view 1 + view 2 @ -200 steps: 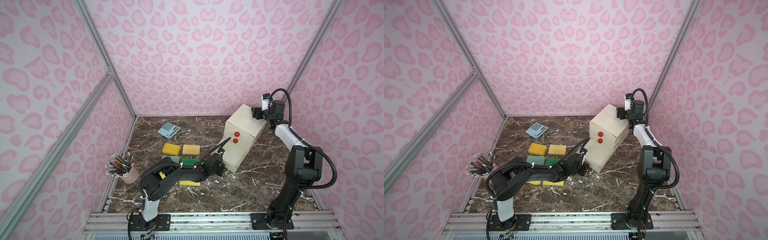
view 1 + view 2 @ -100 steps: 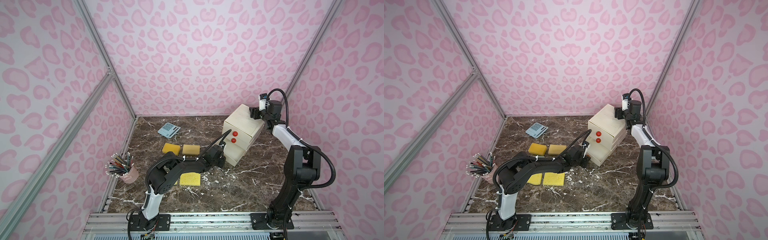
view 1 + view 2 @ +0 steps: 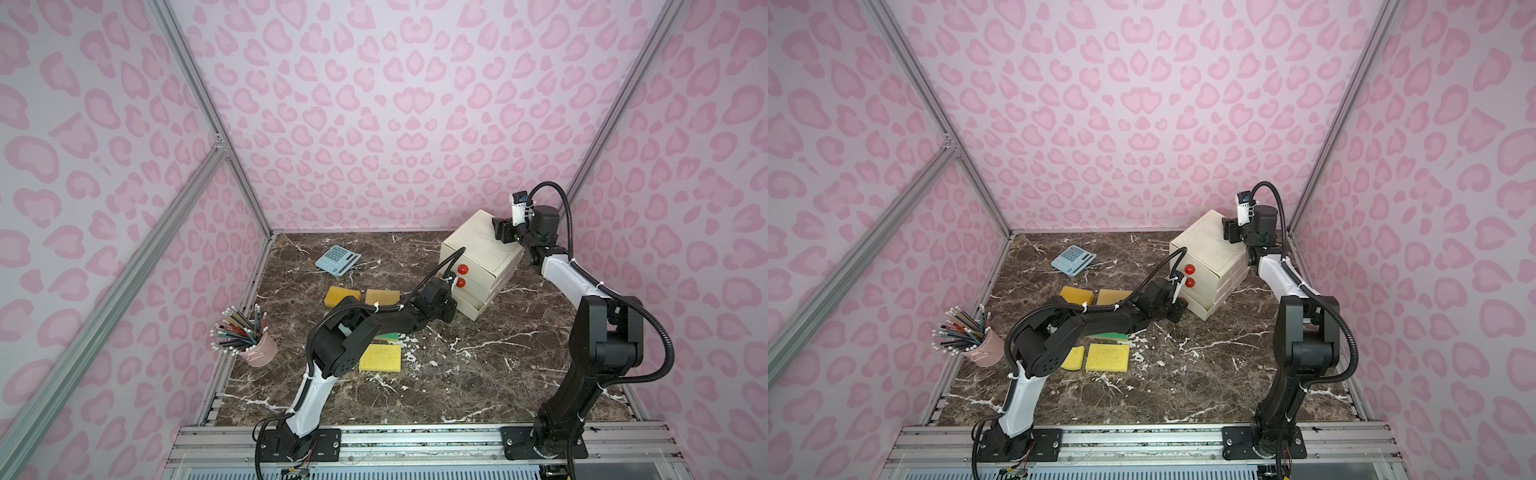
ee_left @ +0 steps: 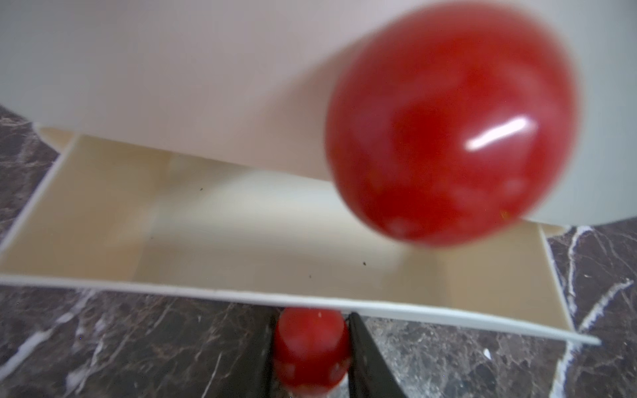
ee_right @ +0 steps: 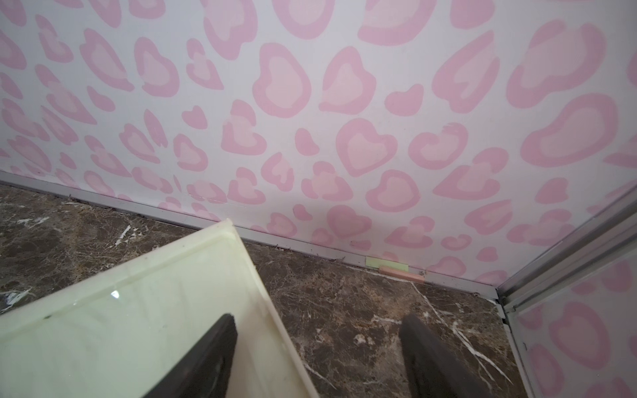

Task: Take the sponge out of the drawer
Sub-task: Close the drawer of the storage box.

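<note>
Left gripper (image 4: 311, 324) clamps the bottom drawer (image 4: 241, 297) by its red knob (image 4: 308, 358); the drawer stands slightly out, far right. Right gripper (image 5: 317, 320), jaws apart, straddles the cabinet (image 5: 138, 310) top edge. Sponge possibly hidden inside; other sponges (image 3: 380, 358) lie left.

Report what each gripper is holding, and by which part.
Left gripper is shut on the red knob of the bottom drawer, one finger on each side. Right gripper is open, straddling the top edge of the cabinet, holding nothing.

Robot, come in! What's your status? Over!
Left gripper shut on drawer knob. Right gripper open at cabinet top. Drawer part open, no sponge showing inside.
</note>
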